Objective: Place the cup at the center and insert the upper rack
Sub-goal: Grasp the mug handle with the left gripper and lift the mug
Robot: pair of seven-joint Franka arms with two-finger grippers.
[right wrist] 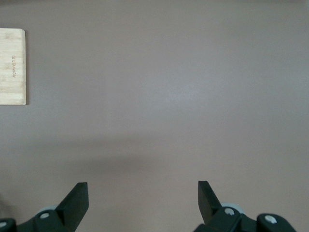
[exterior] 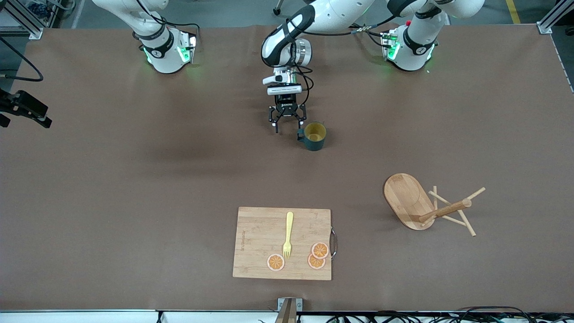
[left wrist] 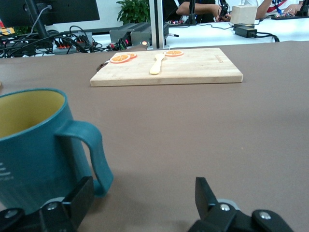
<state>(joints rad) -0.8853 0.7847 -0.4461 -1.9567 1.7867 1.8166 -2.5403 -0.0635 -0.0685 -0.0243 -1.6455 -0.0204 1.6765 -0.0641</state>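
The table [exterior: 134,188] carried a bamboo cutting board [exterior: 262,244] at its camera edge, holding a fork [exterior: 288,235] and three orange slices [exterior: 320,250]. The upper rack [exterior: 415,202] stood upright on its base toward the left arm's end. The cup [exterior: 315,136] stood upright near mid-table, farther from the camera than the board. The left tool [exterior: 287,120] sat low beside the cup's handle, fingers [left wrist: 72,200] apart, apparently not gripping it. The right tool [right wrist: 143,203] waited, fingers spread, above bare table.

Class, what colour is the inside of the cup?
Mustard yellow inside the teal cup, clearest in the front view.
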